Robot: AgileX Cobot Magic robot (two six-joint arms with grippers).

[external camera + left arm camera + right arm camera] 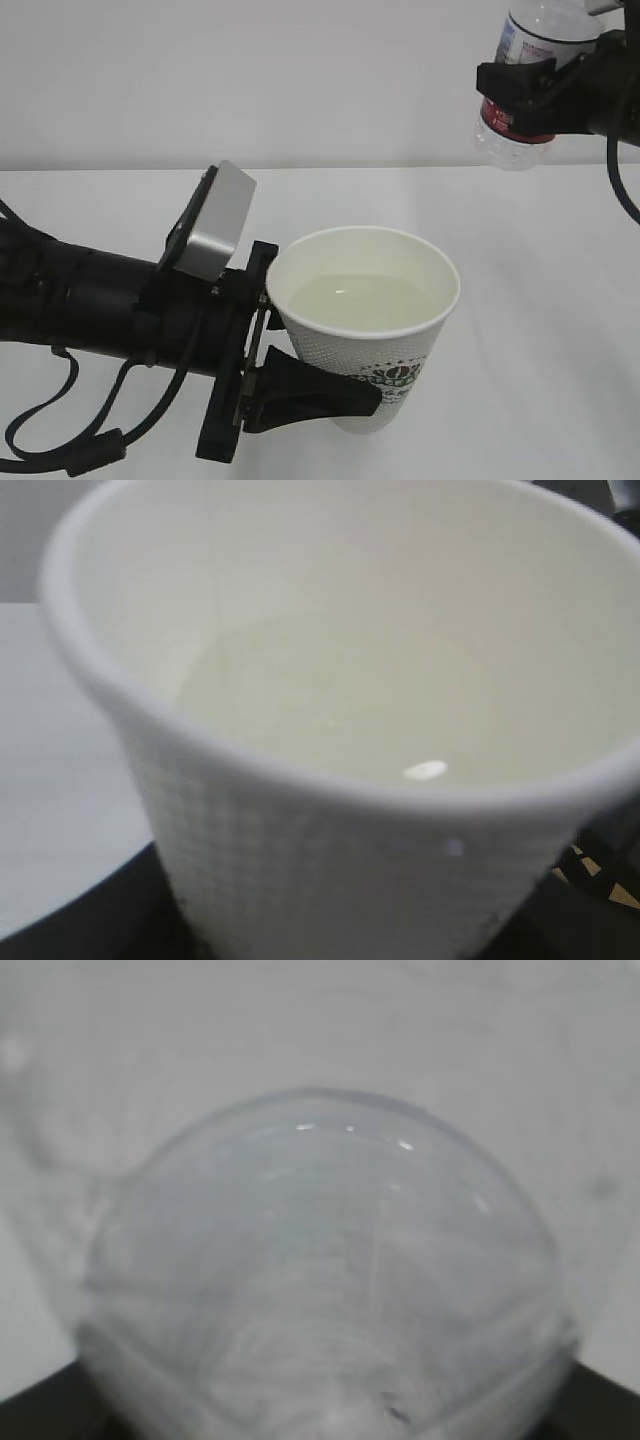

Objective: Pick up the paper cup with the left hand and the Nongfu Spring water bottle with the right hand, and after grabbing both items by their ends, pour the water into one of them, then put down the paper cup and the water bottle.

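Note:
The white paper cup (400, 345) with a green logo is upright in the lower middle of the exterior view. My left gripper (330, 345) is shut on its lower wall from the left. Pale yellowish water (355, 300) fills much of it. In the left wrist view the cup (330, 880) fills the frame, water (380, 700) inside. The Nongfu Spring water bottle (525, 60) hangs high at the top right, with my right gripper (525, 95) shut on its middle. Its clear body (320, 1280) fills the right wrist view. I cannot tell whether the cup's base touches the table.
A white table (540, 300) runs back to a plain white wall. Black cables (60, 440) loop under the left arm at the lower left. Nothing loose stands on the table in view.

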